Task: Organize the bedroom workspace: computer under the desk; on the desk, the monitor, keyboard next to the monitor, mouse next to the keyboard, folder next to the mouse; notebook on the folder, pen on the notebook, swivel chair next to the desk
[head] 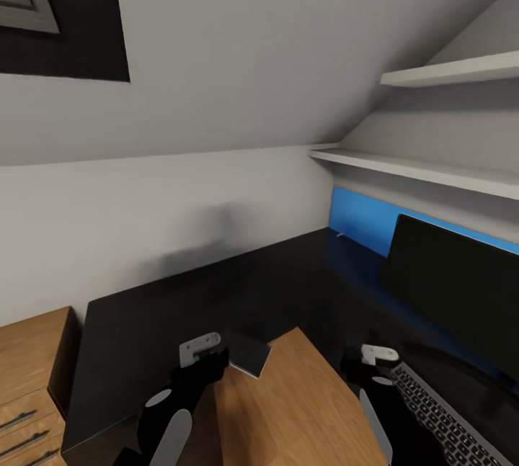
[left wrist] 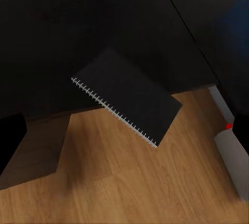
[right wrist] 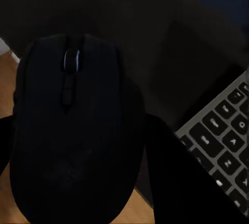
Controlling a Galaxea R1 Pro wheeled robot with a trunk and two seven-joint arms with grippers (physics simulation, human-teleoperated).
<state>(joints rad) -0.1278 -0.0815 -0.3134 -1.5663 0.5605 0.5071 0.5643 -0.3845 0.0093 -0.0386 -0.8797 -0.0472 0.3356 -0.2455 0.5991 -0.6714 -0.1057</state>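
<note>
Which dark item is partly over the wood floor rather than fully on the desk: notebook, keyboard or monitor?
The notebook: its spiral-bound edge hangs past the desk edge above the floor. The keyboard and the monitor are on the desktop.

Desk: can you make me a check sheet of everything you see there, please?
Surface: black desk, blue back panel.
Job's things: monitor upright on the desk; keyboard lies in front of it; mouse is off the desk, at the right tool; notebook lies on the desk's edge, partly overhanging.
Clutter: nothing seen.
Grippers: right tool is closed around the mouse; left tool has the notebook at its tip on the desk's edge, not gripped.
Cables: nothing seen.
Surroundings: wooden floor, wooden drawer unit, white wall shelves.
</note>
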